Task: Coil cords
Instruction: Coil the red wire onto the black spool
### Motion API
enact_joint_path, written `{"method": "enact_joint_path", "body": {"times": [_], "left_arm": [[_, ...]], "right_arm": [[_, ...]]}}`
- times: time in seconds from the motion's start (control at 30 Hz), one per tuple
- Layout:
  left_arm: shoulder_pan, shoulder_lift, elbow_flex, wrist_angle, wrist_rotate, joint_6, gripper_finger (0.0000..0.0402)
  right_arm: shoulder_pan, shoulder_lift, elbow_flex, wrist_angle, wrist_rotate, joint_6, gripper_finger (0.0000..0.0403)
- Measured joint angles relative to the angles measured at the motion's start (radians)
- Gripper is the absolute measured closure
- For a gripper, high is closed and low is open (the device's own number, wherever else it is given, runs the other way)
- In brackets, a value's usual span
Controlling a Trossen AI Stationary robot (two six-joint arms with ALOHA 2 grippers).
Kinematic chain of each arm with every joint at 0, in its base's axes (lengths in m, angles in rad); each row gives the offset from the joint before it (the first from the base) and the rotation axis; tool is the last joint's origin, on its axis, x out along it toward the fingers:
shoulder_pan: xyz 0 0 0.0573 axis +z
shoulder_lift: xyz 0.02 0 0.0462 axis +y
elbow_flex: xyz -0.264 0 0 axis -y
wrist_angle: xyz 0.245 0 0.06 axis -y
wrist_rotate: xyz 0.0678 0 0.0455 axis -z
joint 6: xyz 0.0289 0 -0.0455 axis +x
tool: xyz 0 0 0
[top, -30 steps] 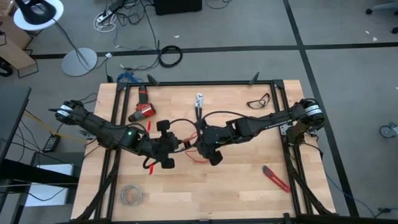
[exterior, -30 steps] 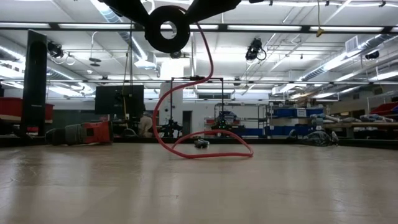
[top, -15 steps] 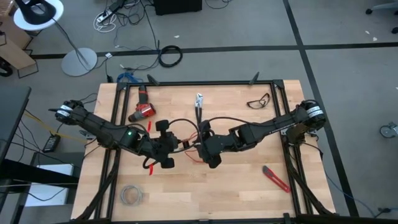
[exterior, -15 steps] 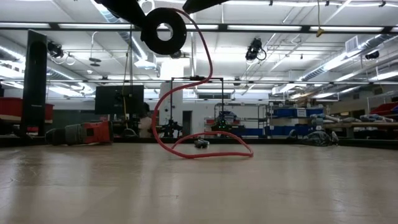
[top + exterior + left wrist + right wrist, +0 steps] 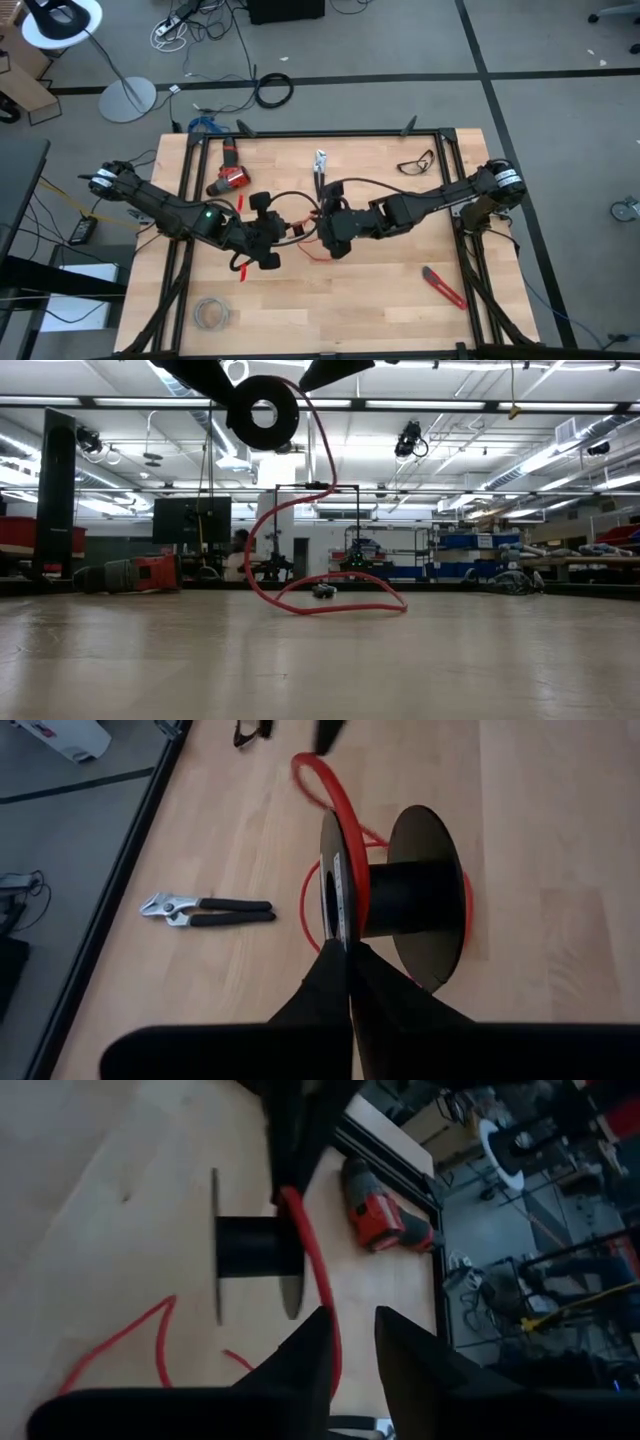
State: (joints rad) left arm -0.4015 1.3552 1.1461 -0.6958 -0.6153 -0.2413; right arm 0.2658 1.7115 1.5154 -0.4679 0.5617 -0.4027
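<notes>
Mid-tabletop, the left tool pinches a black spool by its flange; the right tool, fingers parted, straddles the red cord. Slack trailing on the tabletop could slip off the spool.

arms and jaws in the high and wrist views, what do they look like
Both arms are dark, nearly black, slim jointed links. The left arm has a small green light near its forearm and a pale, silver-looking base joint; the right arm has a similar pale ring at its base. Black cables loop from each wrist. Each gripper, left and right, has two flat, tapering matte black fingers.
</notes>
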Motion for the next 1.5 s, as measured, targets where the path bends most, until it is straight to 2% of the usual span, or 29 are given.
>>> {"method": "enact_joint_path", "body": {"times": [0.43,0.67,1.13,1.37,1.5], "left_arm": [[0.0,-0.014,0.0,0.02,-0.064,0.002,0.0401],[-0.002,-0.049,-0.001,0.113,-0.072,0.05,0.0401],[-0.014,-0.098,-0.001,0.252,-0.072,0.081,0.0401],[-0.014,-0.1,0.0,0.316,-0.143,0.081,0.0401],[-0.014,-0.1,0.001,0.35,-0.15,0.091,0.0401]], "right_arm": [[-0.033,0.003,0.0,-0.038,-0.1,0.038,0.0379],[-0.035,0.003,0.0,-0.051,-0.118,0.048,0.0399],[-0.036,0.004,-0.002,0.058,-0.12,0.059,0.0392],[-0.031,0.004,-0.003,0.114,-0.098,0.058,0.0391],[-0.019,0.005,-0.003,0.148,-0.055,0.043,0.0379]]}}
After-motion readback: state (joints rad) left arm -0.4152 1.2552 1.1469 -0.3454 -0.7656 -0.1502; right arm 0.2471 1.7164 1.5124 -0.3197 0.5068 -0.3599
